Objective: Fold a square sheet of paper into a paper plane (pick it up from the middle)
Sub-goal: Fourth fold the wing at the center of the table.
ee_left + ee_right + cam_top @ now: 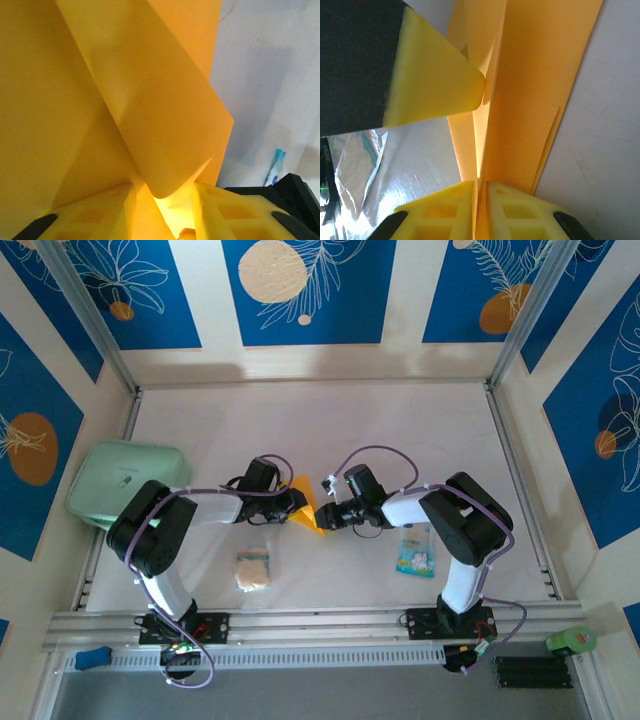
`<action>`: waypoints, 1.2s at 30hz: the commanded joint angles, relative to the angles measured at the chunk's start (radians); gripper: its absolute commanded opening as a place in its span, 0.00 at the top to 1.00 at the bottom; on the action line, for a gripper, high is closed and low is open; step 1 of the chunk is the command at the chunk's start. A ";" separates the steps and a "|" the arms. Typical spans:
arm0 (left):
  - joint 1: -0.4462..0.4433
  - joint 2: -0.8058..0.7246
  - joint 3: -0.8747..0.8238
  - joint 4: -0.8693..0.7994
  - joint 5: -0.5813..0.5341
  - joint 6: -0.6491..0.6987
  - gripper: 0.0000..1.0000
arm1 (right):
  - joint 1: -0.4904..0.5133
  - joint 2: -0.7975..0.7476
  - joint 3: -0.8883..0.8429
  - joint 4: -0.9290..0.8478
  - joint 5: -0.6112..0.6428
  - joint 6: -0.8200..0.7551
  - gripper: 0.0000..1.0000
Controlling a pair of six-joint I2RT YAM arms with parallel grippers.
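The square sheet of paper (310, 516), orange-yellow, is folded into a layered triangle and stands on edge mid-table between both arms. My left gripper (296, 502) stands part open around it on the left. In the left wrist view a rounded fold of the paper (150, 90) bulges between the yellow fingers of that gripper (164, 187), which stand a little apart. My right gripper (328, 512) holds it from the right. Its jaws (480, 184) are nearly together on the thin layered paper (535, 75). The left gripper's fingertip (435, 85) touches the fold there.
A pale green container (128, 483) sits at the left edge. A small clear packet with beige contents lies near the left arm's base. A blue-white packet (415, 552) lies beside the right arm. Side rails and blue walls border the white table (300, 430).
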State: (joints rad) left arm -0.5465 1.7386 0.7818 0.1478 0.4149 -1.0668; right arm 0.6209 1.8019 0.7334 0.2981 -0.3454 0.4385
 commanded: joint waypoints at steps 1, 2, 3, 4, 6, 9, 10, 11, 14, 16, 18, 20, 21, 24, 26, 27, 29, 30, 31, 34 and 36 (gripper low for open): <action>-0.009 0.016 0.023 -0.042 -0.004 0.023 0.64 | 0.007 0.037 0.005 -0.049 0.075 -0.006 0.85; -0.012 0.016 0.024 -0.049 -0.004 0.025 0.64 | 0.007 0.037 0.007 -0.052 0.078 -0.004 0.85; -0.011 0.019 0.027 -0.058 -0.006 0.028 0.64 | 0.007 0.037 0.008 -0.054 0.082 -0.001 0.84; -0.012 0.020 0.028 -0.067 -0.005 0.032 0.63 | 0.007 0.038 0.008 -0.054 0.084 0.001 0.84; -0.013 0.023 0.033 -0.089 -0.011 0.041 0.60 | 0.007 0.040 0.014 -0.063 0.093 0.006 0.84; -0.014 0.032 0.043 -0.125 -0.016 0.051 0.57 | 0.007 0.046 0.018 -0.072 0.101 0.017 0.83; -0.014 0.035 0.043 -0.130 -0.017 0.053 0.57 | 0.007 0.049 0.021 -0.075 0.103 0.020 0.83; -0.016 0.037 0.045 -0.135 -0.017 0.051 0.56 | 0.006 0.051 0.024 -0.082 0.107 0.023 0.83; -0.016 0.040 0.049 -0.158 -0.027 0.054 0.53 | 0.007 0.054 0.026 -0.094 0.120 0.035 0.83; -0.018 0.044 0.055 -0.174 -0.030 0.057 0.52 | 0.007 0.056 0.028 -0.099 0.123 0.042 0.83; -0.018 0.047 0.062 -0.189 -0.034 0.059 0.51 | 0.005 0.057 0.029 -0.103 0.124 0.049 0.83; -0.018 0.047 0.065 -0.194 -0.037 0.061 0.51 | 0.004 0.062 0.027 -0.103 0.118 0.052 0.85; -0.017 0.046 0.066 -0.194 -0.036 0.061 0.51 | 0.003 0.063 0.027 -0.102 0.112 0.054 0.86; -0.018 0.038 0.075 -0.191 -0.035 0.064 0.51 | 0.000 0.069 0.028 -0.108 0.096 0.059 0.90; -0.018 0.017 0.078 -0.167 -0.028 0.063 0.50 | -0.003 0.072 0.029 -0.110 0.082 0.060 0.92; -0.018 0.001 0.080 -0.154 -0.027 0.063 0.50 | -0.006 0.074 0.027 -0.110 0.075 0.062 0.92; -0.014 -0.034 0.086 -0.136 -0.030 0.067 0.49 | -0.011 0.078 0.027 -0.108 0.057 0.064 0.93; -0.012 -0.056 0.086 -0.130 -0.034 0.073 0.48 | -0.015 0.079 0.026 -0.108 0.047 0.063 0.94; -0.009 -0.074 0.086 -0.127 -0.038 0.077 0.48 | -0.016 0.080 0.027 -0.107 0.041 0.064 0.94; 0.006 -0.127 0.063 -0.101 -0.049 0.090 0.48 | -0.025 0.086 0.027 -0.104 0.018 0.069 0.94; 0.016 -0.149 0.029 -0.058 -0.051 0.093 0.49 | -0.030 0.092 0.029 -0.106 0.005 0.071 0.95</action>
State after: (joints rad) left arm -0.5446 1.6367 0.8440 0.0502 0.3840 -1.0054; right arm 0.5976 1.8286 0.7670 0.2501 -0.3794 0.5072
